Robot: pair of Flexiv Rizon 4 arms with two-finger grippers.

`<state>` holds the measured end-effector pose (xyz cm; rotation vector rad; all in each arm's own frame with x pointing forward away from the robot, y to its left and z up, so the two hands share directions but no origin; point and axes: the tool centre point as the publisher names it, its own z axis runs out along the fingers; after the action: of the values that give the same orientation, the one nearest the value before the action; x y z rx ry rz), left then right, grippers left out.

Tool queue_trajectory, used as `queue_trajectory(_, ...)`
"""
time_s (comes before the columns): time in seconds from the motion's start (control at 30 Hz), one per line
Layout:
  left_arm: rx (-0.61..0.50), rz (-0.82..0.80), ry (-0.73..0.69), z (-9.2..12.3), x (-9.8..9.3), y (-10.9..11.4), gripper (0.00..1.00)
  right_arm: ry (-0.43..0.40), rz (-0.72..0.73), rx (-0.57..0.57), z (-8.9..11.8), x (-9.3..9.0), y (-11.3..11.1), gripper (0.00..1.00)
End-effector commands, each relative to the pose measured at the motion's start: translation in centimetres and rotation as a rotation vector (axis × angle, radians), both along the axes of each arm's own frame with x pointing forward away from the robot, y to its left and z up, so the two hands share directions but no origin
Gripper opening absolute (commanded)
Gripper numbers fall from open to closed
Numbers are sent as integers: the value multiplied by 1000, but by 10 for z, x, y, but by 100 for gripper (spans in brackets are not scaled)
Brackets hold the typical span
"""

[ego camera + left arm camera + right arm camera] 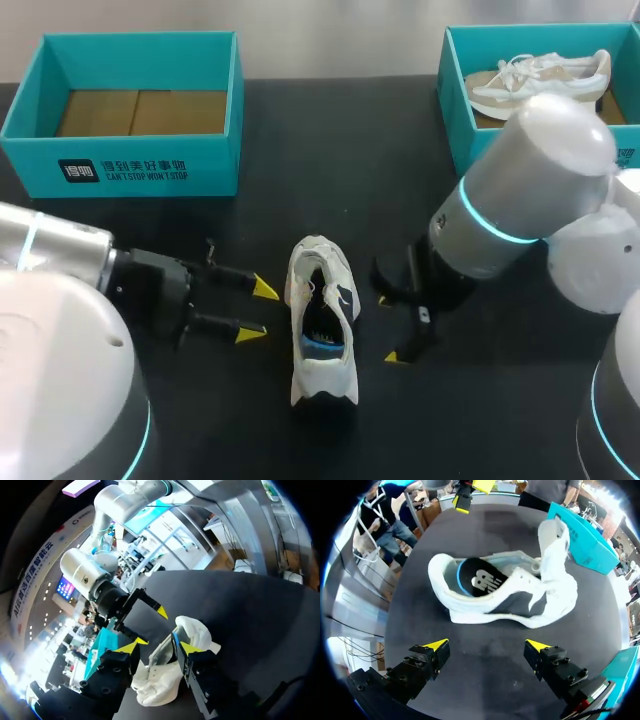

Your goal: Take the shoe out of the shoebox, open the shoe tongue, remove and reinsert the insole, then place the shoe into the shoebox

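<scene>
A white shoe (pixel 322 320) stands on the black table (pixel 330 150) between my two grippers, with its tongue pulled open. A dark insole with a blue edge (pixel 480 580) shows inside it. My left gripper (pixel 258 312) is just to the shoe's left, fingers apart, a small gap from its side. From the left wrist, the shoe (pixel 197 630) lies just ahead of that gripper (pixel 158 647). My right gripper (pixel 388 328) stands open on the shoe's other side. In its own view the right gripper (pixel 486 645) is empty, and the shoe (pixel 520 595) is a short way ahead of it.
An empty teal shoebox (pixel 130 165) stands at the back left. A second teal shoebox (pixel 455 90) at the back right holds another pale shoe (pixel 540 80). My right arm's thick grey link (pixel 530 180) hangs over the table in front of it.
</scene>
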<state>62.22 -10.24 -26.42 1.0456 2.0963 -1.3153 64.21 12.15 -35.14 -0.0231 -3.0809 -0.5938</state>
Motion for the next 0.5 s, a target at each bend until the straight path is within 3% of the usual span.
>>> queue_trajectory(0.03, 58, -43, 14, 21, 1, 23, 49, 0, -1, 33, 16, -2, -49, 100)
queue_trajectory(0.33, 142, -147, -13, 44, 7, 40, 47, -37, 55, 27, 26, -9, -90, 100)
queue_trajectory(0.5, 228, -235, -21, 54, 9, 47, 44, -37, 55, 27, 26, -9, -90, 100)
